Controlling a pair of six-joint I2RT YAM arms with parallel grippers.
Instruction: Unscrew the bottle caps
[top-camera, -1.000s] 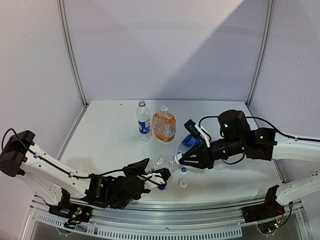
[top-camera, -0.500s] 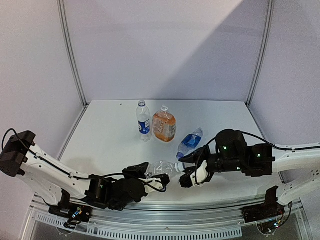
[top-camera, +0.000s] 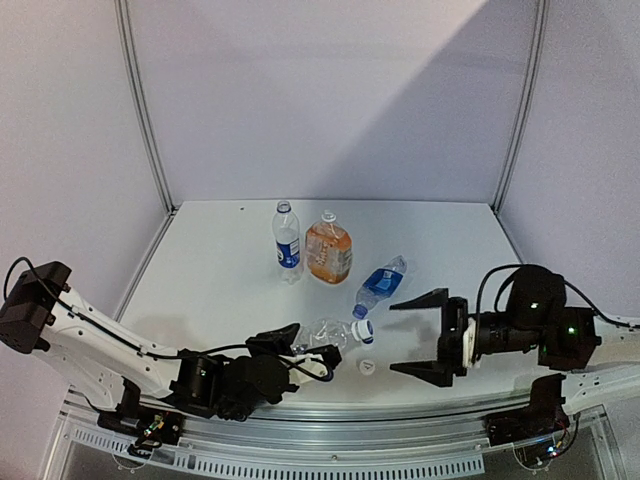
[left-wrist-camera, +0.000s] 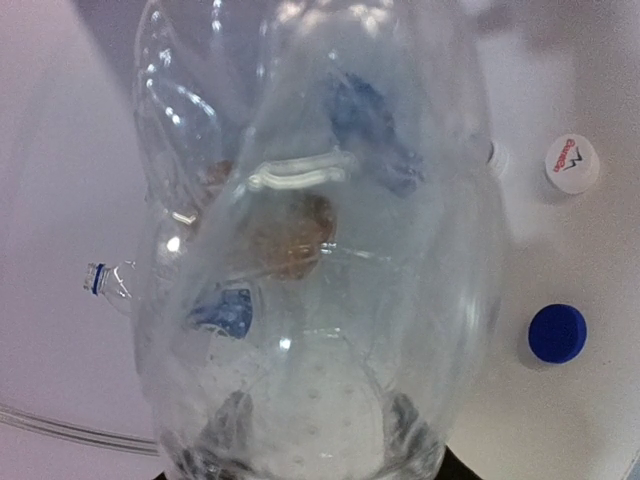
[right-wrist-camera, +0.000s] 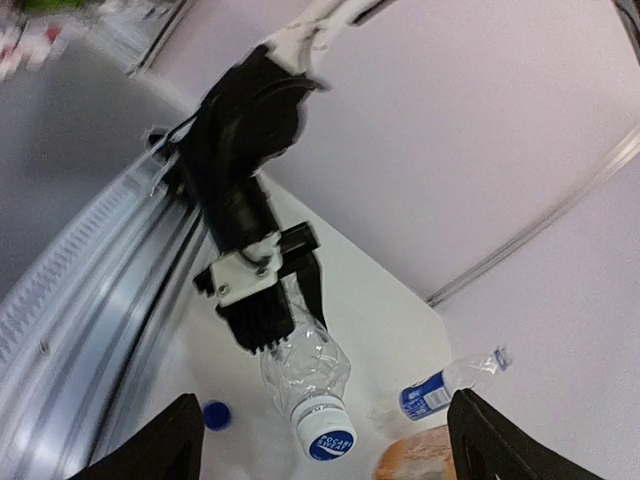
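My left gripper (top-camera: 322, 350) is shut on the plain clear bottle (top-camera: 325, 330), which lies sideways just above the table, crumpled. That bottle (left-wrist-camera: 320, 250) fills the left wrist view, with the dark fingers (left-wrist-camera: 225, 440) seen through it. Its white cap with a blue top (top-camera: 363, 330) (right-wrist-camera: 328, 440) sits on the neck, pointing right. My right gripper (top-camera: 393, 338) stands wide open a little to the right of that cap, touching nothing. A loose white cap (top-camera: 367, 366) (left-wrist-camera: 571, 163) and a loose blue cap (left-wrist-camera: 557, 333) (right-wrist-camera: 215, 415) lie on the table.
A blue-labelled bottle (top-camera: 287, 240) and the squat orange bottle (top-camera: 328, 250) stand upright at the back centre. The Pepsi-labelled bottle (top-camera: 380, 283) lies on its side just behind my right gripper. The table's metal front rail (top-camera: 330, 425) runs below both arms.
My right gripper has opened wide and pulled back to the right, away from the held bottle's cap. The left gripper still holds the bottle in about the same place.
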